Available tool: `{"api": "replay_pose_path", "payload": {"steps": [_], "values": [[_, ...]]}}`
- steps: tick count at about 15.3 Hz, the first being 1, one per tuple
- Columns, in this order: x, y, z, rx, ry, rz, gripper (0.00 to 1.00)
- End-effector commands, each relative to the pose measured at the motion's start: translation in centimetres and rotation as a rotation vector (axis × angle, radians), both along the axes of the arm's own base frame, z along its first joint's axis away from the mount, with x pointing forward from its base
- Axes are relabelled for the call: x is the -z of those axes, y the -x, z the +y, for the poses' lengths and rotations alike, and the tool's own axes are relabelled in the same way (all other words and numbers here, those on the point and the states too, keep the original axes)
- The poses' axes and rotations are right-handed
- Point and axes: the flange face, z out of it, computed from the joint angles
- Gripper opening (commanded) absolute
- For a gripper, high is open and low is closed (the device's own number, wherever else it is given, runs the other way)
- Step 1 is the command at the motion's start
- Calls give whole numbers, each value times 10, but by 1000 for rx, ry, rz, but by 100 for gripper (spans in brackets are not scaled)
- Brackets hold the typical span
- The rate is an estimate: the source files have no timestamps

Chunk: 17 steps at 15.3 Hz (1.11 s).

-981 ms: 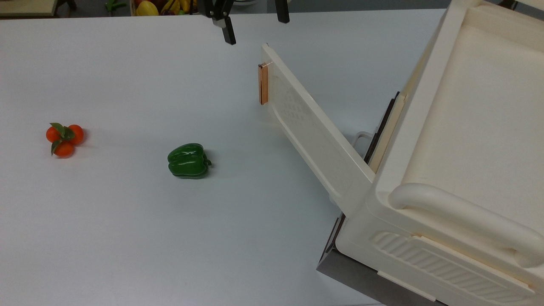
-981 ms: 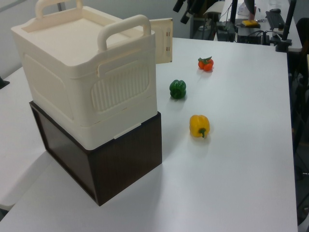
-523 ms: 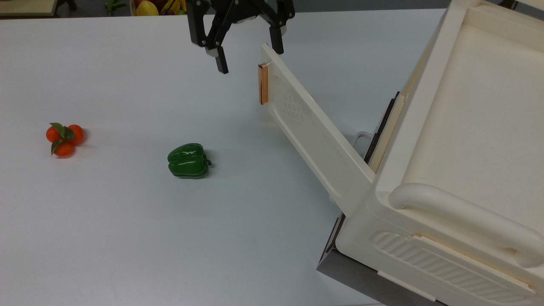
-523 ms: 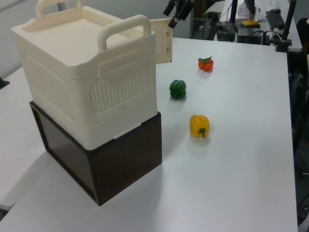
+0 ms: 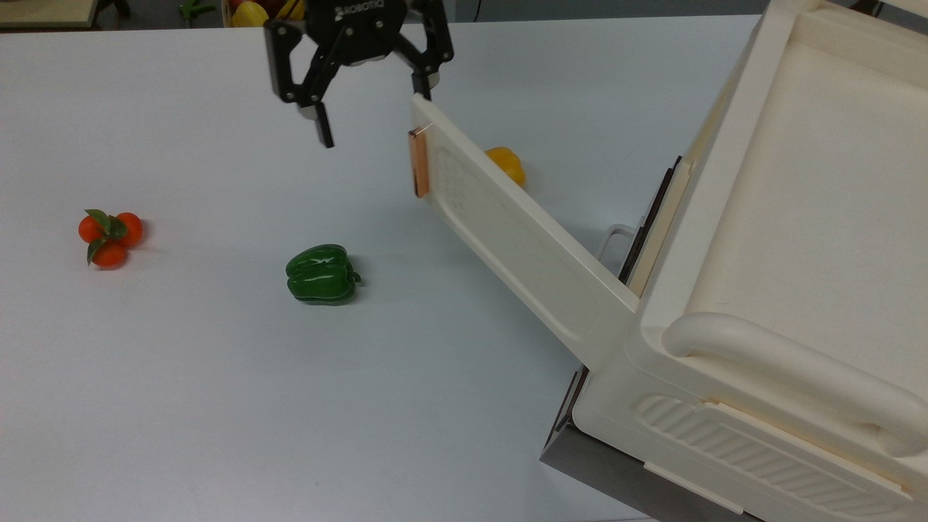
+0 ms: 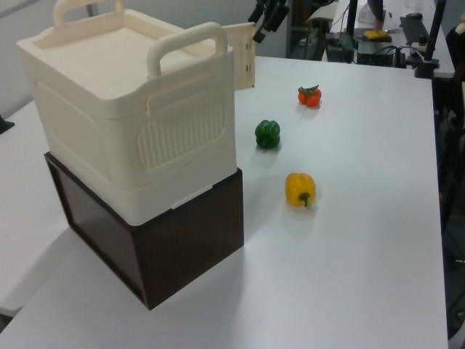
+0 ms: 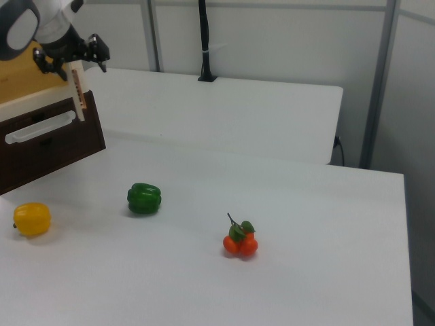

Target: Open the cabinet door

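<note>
In the top view you have one gripper (image 5: 371,116) at the far edge of the table (image 5: 217,406), its two fingers spread wide. One fingertip hangs free over the table; the other sits at the far top corner of the door (image 5: 522,239), though you cannot tell whether it touches. The door stands swung out from the cabinet (image 5: 783,290), hinged at the top view's right, with one copper handle (image 5: 418,162) on its free end. You can count one green pepper (image 5: 321,273) near the middle, one yellow pepper (image 5: 507,164) partly hidden behind the door, and one cluster of three small oranges (image 5: 110,236) at the top view's left.

In the left view the cabinet (image 6: 131,116) sits on one dark brown box (image 6: 160,247). The door (image 6: 243,57) pokes out past its far corner, with the gripper (image 6: 266,16) just above it. Green pepper (image 6: 267,134), yellow pepper (image 6: 300,189) and oranges (image 6: 309,95) lie well apart on the table.

In the right view the gripper (image 7: 68,56) straddles the door's (image 7: 41,85) free end above the handle (image 7: 77,88). One of each again: yellow pepper (image 7: 32,219), green pepper (image 7: 144,198), oranges (image 7: 240,241).
</note>
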Motion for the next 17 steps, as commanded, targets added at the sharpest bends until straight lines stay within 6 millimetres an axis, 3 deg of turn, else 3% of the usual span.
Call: {"api": "replay_pose_path", "payload": {"steps": [1,4,8,11,14,17], "values": [[8,-13,-19,48,4,-83,100],[6,-13,-27,62,3,-84,100],[15,6,-62,53,40,72,100],[17,38,-78,-62,99,277,100],[6,73,-94,-66,139,428,100],[-6,98,-86,3,113,524,100]]}}
